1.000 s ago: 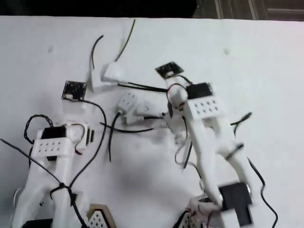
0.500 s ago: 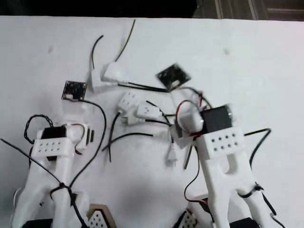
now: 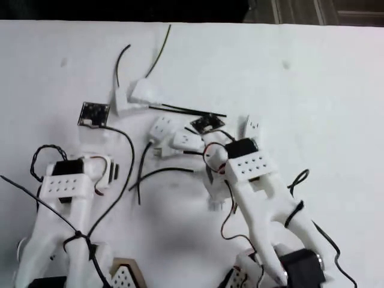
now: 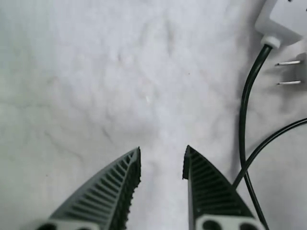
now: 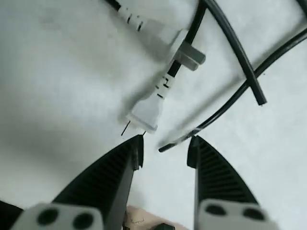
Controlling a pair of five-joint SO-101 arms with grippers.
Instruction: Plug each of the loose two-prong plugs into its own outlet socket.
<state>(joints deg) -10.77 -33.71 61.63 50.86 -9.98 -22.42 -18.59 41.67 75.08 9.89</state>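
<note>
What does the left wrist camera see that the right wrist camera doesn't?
Left wrist view: the left gripper, open over bare table, with two prongs poking in at the edge. Right wrist view: the right gripper, open, just short of a white plug whose pins face it. Both: black cords on the white table.

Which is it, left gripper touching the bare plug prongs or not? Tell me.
Apart. The left wrist view shows a clear gap between the open left gripper and the plug prongs.
</note>
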